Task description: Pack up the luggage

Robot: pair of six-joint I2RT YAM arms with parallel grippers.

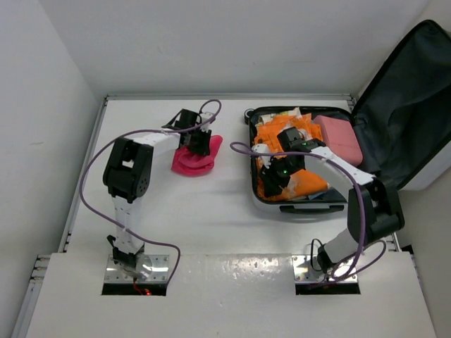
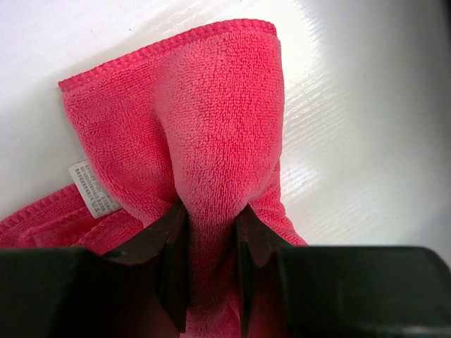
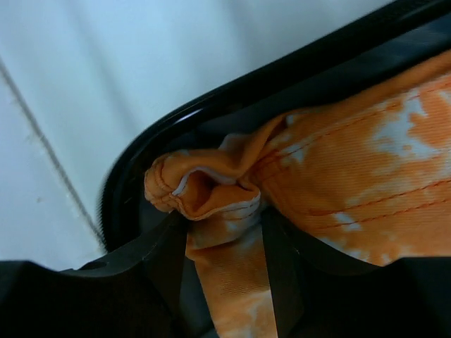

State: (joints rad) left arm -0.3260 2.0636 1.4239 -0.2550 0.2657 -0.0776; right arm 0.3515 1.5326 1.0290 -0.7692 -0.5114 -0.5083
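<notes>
On your table [image 1: 211,218] the luggage [image 1: 402,113] lies open at right, an orange garment [image 1: 310,184] inside, under your part-open right gripper [image 3: 224,239]; your left gripper [image 2: 211,232] clamps a pink towel [image 2: 211,113] well left

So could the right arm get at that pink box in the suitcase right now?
Probably not right away. The pink box lies uncovered in the luggage, near the right gripper, so nothing blocks it. But that gripper is part open at the orange cloth and would have to move away first.
</notes>
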